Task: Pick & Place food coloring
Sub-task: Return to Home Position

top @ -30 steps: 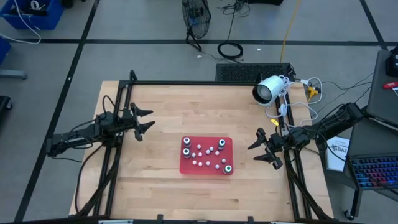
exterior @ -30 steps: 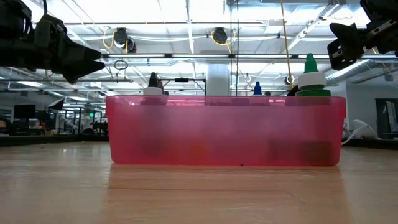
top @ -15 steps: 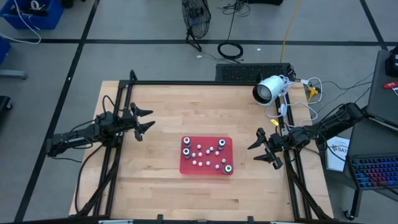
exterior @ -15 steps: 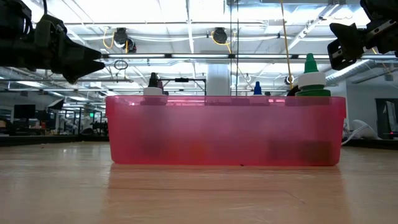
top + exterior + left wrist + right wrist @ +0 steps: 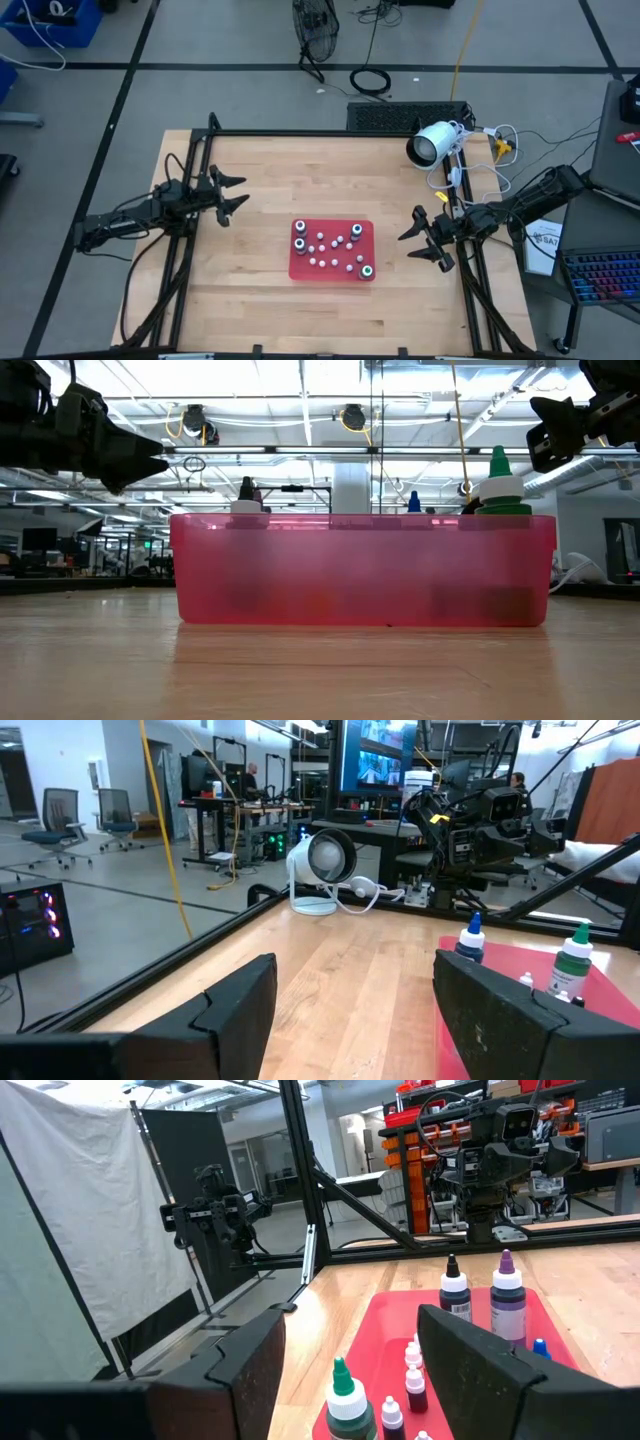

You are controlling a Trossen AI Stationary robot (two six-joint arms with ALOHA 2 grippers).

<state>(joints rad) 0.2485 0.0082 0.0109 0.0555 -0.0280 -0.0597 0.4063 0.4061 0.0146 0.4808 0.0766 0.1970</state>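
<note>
The left gripper hangs with its fingers spread apart and empty, at 10 o'clock from the red tray. The right gripper is likewise parted and empty, near the tray at 3 o'clock. Bare table lies between each gripper and the tray. The food coloring bottles stand upright inside the tray, with the green-capped bottle in its 5 o'clock corner. A white lamp sits at 1 o'clock. The left arm reaches in from 9 o'clock and the right arm from 3 o'clock, both above the tray's rim.
</note>
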